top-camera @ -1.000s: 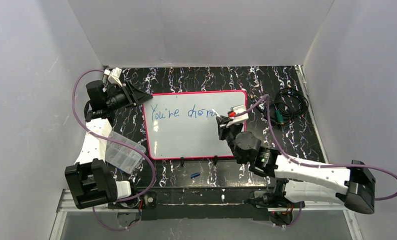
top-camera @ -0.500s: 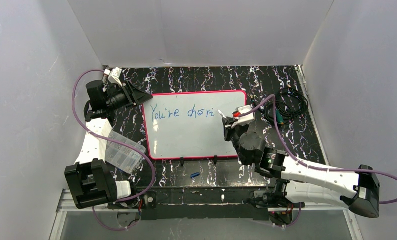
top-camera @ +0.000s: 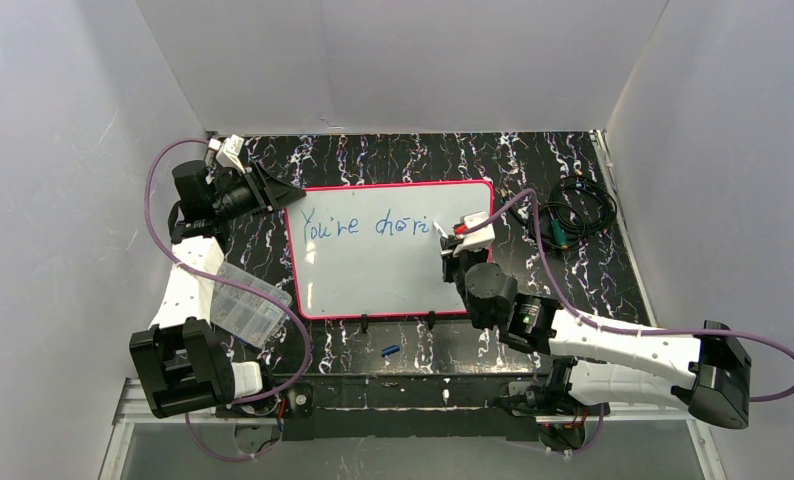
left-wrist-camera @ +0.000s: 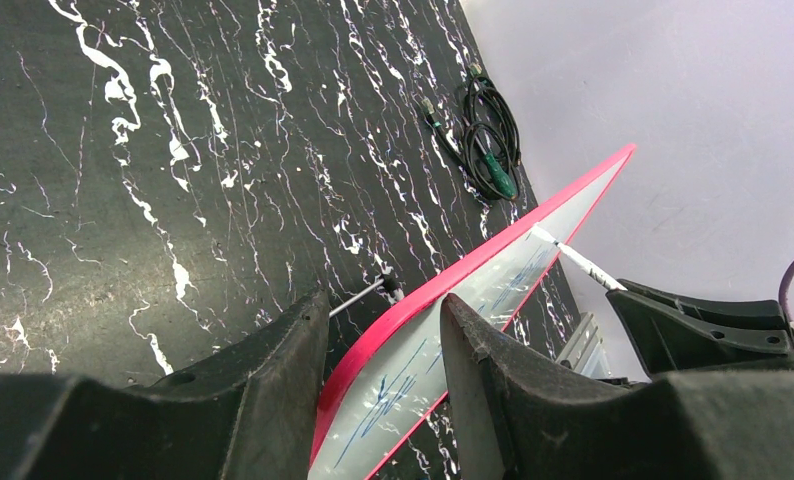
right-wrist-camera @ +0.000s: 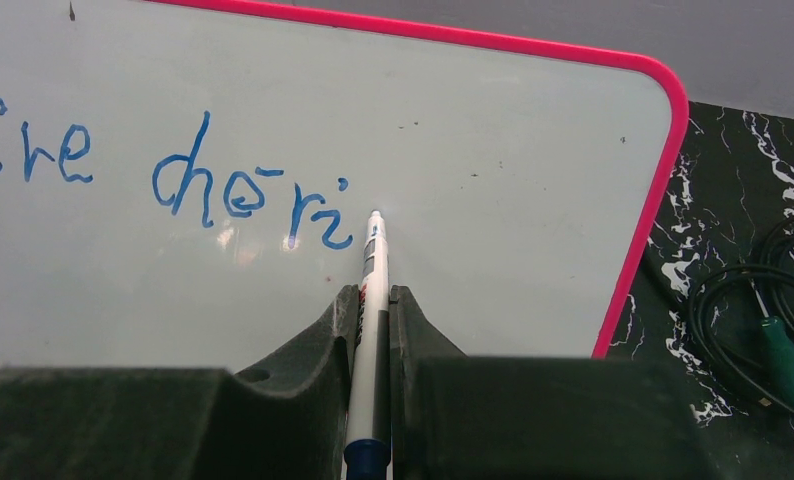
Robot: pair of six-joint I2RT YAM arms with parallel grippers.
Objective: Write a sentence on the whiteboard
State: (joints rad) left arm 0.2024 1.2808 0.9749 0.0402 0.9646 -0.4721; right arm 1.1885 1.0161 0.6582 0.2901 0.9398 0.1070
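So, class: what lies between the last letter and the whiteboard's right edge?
Only the tip of the marker, then bare whiteboard: right wrist view.

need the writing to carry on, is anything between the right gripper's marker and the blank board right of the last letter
Nothing visible does. The right gripper is shut on the marker, its tip at the whiteboard just past the last letter of the sentence, and the board from there to its right edge is bare.

Bright even light, faint glare on whiteboard (right-wrist-camera: 473, 150), near fingers (right-wrist-camera: 123, 420) blurred.
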